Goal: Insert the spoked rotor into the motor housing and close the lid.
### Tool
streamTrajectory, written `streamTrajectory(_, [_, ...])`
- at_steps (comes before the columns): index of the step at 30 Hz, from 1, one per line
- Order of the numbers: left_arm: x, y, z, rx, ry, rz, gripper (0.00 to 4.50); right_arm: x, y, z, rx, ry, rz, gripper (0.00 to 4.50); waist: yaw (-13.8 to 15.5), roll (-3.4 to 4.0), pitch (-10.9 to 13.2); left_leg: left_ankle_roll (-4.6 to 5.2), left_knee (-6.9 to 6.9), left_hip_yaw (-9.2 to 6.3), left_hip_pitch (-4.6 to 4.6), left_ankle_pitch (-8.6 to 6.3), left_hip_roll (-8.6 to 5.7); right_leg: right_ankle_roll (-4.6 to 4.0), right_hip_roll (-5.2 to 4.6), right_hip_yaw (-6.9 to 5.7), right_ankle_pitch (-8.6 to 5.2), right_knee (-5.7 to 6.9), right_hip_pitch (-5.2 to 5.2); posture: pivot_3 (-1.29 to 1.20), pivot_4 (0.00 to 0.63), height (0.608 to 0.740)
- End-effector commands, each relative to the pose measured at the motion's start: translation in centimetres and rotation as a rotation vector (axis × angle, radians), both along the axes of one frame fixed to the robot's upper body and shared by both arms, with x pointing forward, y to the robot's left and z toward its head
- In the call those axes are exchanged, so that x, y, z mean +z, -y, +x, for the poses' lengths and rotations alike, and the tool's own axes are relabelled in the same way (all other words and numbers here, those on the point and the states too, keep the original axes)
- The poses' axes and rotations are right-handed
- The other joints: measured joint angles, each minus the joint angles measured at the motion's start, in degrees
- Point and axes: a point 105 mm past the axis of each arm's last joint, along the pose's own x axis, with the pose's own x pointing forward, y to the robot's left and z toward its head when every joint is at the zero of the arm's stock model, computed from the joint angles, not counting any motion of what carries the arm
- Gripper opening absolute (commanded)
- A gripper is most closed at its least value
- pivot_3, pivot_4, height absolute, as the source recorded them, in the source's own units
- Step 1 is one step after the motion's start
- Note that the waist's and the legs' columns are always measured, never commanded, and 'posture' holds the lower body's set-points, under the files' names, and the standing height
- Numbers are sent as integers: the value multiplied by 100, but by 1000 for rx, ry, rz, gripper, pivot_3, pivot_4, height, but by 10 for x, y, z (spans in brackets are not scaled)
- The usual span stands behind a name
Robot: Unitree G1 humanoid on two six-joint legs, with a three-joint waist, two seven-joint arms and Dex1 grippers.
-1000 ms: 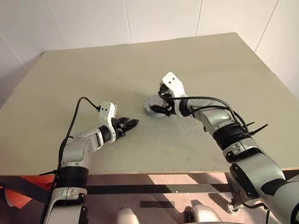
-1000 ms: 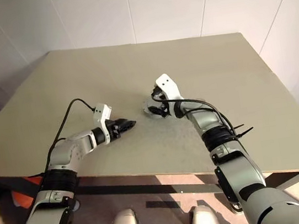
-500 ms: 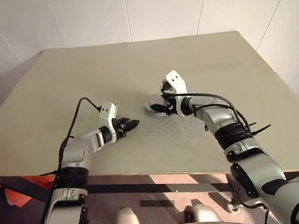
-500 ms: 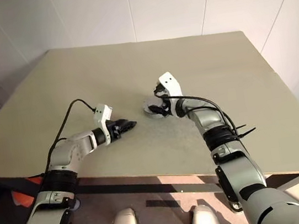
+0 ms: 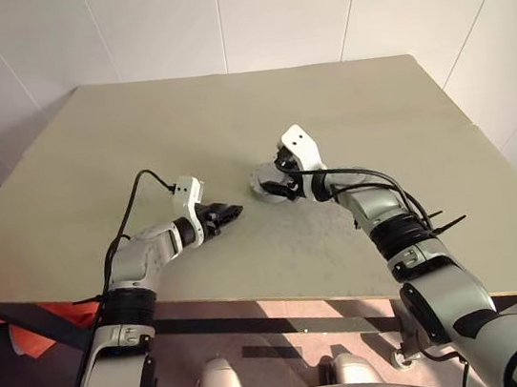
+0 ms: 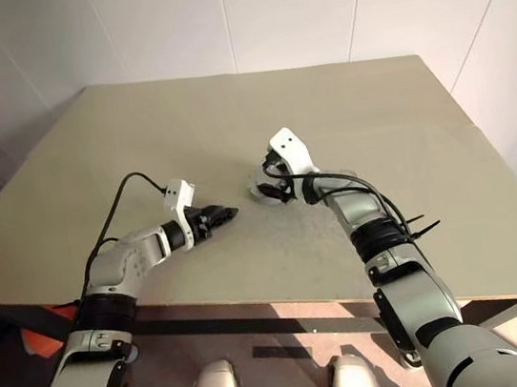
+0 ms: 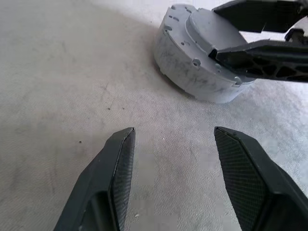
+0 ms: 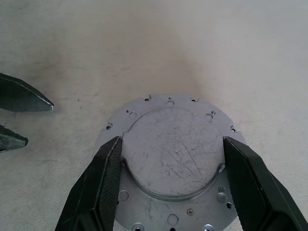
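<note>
1. Little is changing since a second ago: both arms are staying put.
2. Lid (image 8: 172, 159) is sitting on the bench (image 5: 136, 143), capping the motor housing (image 7: 187, 67).
3. Right gripper (image 8: 168, 163) is straddling its raised centre, fingers spread wide, seemingly seating it.
4. Left gripper (image 7: 173, 159) is hovering nearby, agape and empty.
5. Next move probably calls for bringing the left gripper in to the lid.

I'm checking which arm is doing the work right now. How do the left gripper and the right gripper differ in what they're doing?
The right gripper straddles the raised centre of the silver lid, one finger either side; the left gripper has only bare table between its fingers. The right gripper sits over the lid; the left gripper stays short of it, pointing toward it. Both have black fingers, spread apart.
</note>
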Motion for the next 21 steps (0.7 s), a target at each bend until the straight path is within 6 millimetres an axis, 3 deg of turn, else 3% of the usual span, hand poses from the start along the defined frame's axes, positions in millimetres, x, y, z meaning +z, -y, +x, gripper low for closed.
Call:
streamTrajectory(1, [42,1,25,96,49,-146,2765,-16,14,0,-46,-39,-64,3160,6,-1,0,0,1,0,0,0,0,0,0,0,0,0,2,0,0,740])
streamTrajectory(6, [53,7,42,176,-13,-258,2765,-17,14,0,-44,-39,-69,3160,4,-3,-1,-2,4,0,8,1,-3,0,-1,2,0,-2,15,0,0,740])
streamTrajectory(7, [52,10,45,189,-36,-276,2580,-17,14,0,-43,-39,-70,3160,1,-3,-1,-2,3,0,9,1,-3,0,-1,2,0,-2,16,0,0,740])
streamTrajectory(10, [44,25,48,171,-104,-284,1863,-16,13,-1,-40,-38,-70,3160,4,-4,-1,-1,2,0,11,1,-3,0,-1,1,0,-4,16,0,0,740])
streamTrajectory(15, [35,41,48,149,-174,-301,133,-16,13,-1,-40,-35,-69,3160,7,-5,0,-1,2,0,7,1,-3,1,-1,0,0,-6,15,0,0,740])
streamTrajectory(21, [36,53,51,127,-189,-284,16,-15,14,0,-45,-33,-67,3160,9,-6,0,-1,-1,-1,7,1,-3,1,-1,0,0,-9,14,0,0,740])
